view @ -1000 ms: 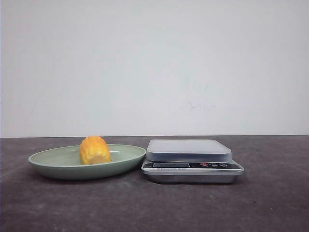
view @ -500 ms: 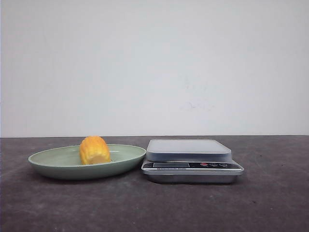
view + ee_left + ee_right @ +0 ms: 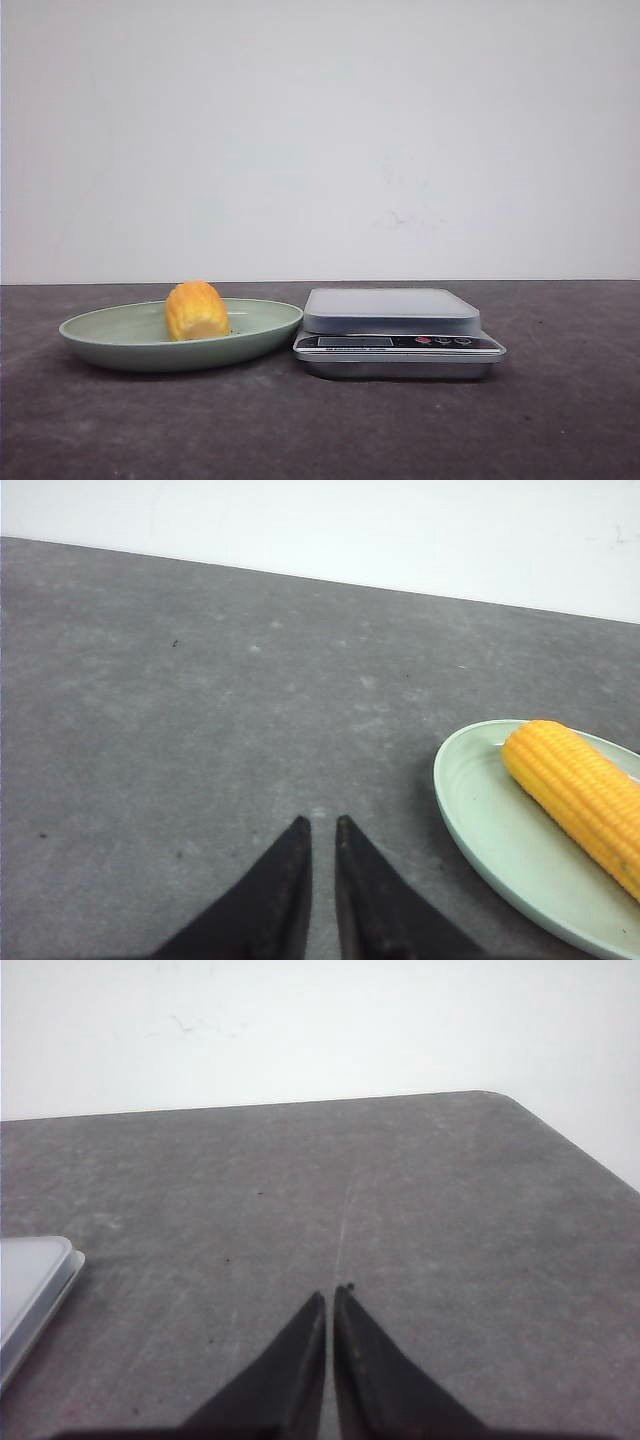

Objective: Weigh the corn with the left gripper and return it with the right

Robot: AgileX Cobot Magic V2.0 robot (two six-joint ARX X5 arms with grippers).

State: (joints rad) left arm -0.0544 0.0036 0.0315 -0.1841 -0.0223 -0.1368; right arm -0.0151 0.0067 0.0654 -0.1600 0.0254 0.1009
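Observation:
The corn (image 3: 196,311) is a stubby yellow-orange cob lying in the green plate (image 3: 110,345) at the left of the table. A grey kitchen scale (image 3: 391,309) stands just right of the plate with nothing on its platform. Neither arm shows in the front view. In the left wrist view my left gripper (image 3: 321,822) hovers over bare table, its black jaws shut with a thin slit between them and nothing held; the corn (image 3: 575,790) and plate (image 3: 480,820) lie off to one side. My right gripper (image 3: 331,1293) is shut and empty, away from the scale's corner (image 3: 30,1280).
The dark grey tabletop (image 3: 320,430) runs back to a white wall. Its rounded far corner (image 3: 490,1095) and side edge show in the right wrist view. The scale's display and buttons (image 3: 440,341) face the front.

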